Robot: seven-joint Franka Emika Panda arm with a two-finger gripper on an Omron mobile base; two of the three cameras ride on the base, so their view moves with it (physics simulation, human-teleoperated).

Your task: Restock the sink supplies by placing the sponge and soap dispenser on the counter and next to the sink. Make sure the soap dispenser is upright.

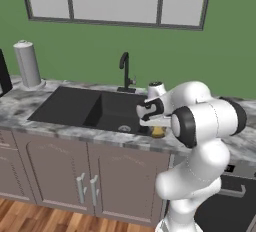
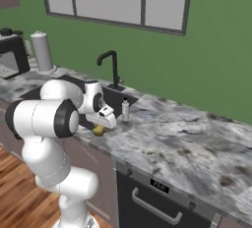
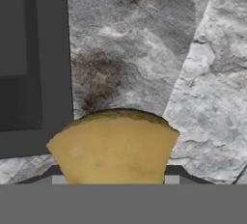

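Green wall (image 1: 90, 51) with a grey-framed window (image 1: 115, 1), brown cabinets (image 1: 65, 176), wooden floor (image 1: 30, 216).

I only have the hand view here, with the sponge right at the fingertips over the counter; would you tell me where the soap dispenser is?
Observer: The soap dispenser stands upright on the counter, just right of the sink.
Operator: Thank you. Is the sponge near it?
Observer: The sponge is nearer the counter's front edge, with the end effector at it and the dispenser beyond.
Operator: Is the sponge resting on the stone?
Observer: From the base views it looks down on the counter or very close; I cannot tell whether it touches.
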